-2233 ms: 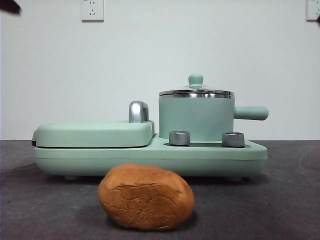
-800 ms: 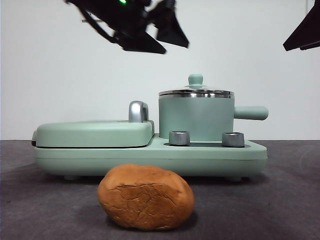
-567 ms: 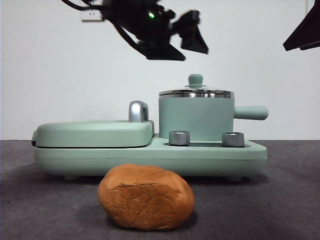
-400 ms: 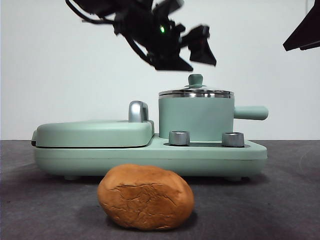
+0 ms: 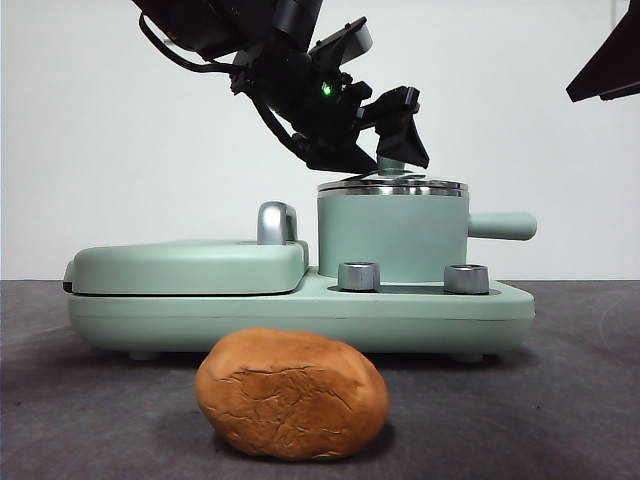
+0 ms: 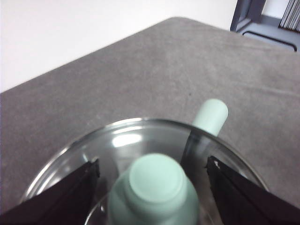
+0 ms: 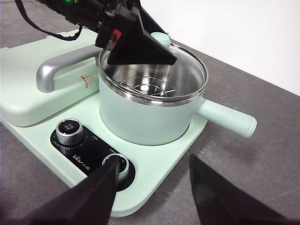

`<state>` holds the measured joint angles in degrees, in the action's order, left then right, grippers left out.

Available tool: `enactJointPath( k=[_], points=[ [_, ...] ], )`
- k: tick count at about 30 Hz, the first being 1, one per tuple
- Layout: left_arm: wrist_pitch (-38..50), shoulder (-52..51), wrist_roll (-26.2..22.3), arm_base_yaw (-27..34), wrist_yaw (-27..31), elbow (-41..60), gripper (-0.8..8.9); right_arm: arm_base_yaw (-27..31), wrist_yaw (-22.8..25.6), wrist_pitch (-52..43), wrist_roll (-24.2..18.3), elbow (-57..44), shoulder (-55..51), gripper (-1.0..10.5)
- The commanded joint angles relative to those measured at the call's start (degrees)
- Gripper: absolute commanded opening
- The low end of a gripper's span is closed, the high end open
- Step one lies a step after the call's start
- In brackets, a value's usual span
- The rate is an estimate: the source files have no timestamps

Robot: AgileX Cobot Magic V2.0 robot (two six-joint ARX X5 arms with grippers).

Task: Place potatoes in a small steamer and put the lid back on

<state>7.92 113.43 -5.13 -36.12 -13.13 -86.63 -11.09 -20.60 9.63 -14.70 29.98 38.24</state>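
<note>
Nearest the front camera lay the orange-brown bread roll [image 5: 291,394], cracked and rough, on the dark grey table [image 5: 580,400], clear of both sets of jaws and just in front of the mint-green cooker base [image 5: 300,320]. On that base, two steel dials [image 5: 359,276] at the front edge, the flat griddle cover [image 5: 188,266] with its steel handle [image 5: 276,222] to one side, and behind the dials the small steamer [image 5: 392,236], stubby side handle [image 5: 502,226] pointing away from the griddle. Still on the steamer sat the glass lid [image 6: 140,140], steel rim level with the pot's. Directly over it, the left gripper [image 5: 388,148], reaching in from above on a dark arm, jaws spread wide with the lid's mint-green knob [image 6: 154,190] between them, one black jaw on either side and a gap to each, neither touching. Seen through the glass in the right wrist view, a wire rack [image 7: 147,89] inside the pot. The right gripper [image 7: 152,194] hung back above the base's near corner, jaws apart and holding nothing, the steamer and dials ahead of them.
</note>
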Motion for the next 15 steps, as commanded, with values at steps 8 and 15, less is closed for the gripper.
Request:
enactJointPath(
  k=[8, 15],
  points=[
    [-2.03, 1.38, -4.5, -0.26, 0.28, -1.49, 3.58, -0.2, 0.04, -0.63, 0.76, 0.92, 0.11, 2.4],
    [-1.92, 1.38, -4.5, -0.26, 0.28, -1.49, 2.35, -0.2, 0.04, -0.61, 0.76, 0.92, 0.11, 2.4]
  ],
)
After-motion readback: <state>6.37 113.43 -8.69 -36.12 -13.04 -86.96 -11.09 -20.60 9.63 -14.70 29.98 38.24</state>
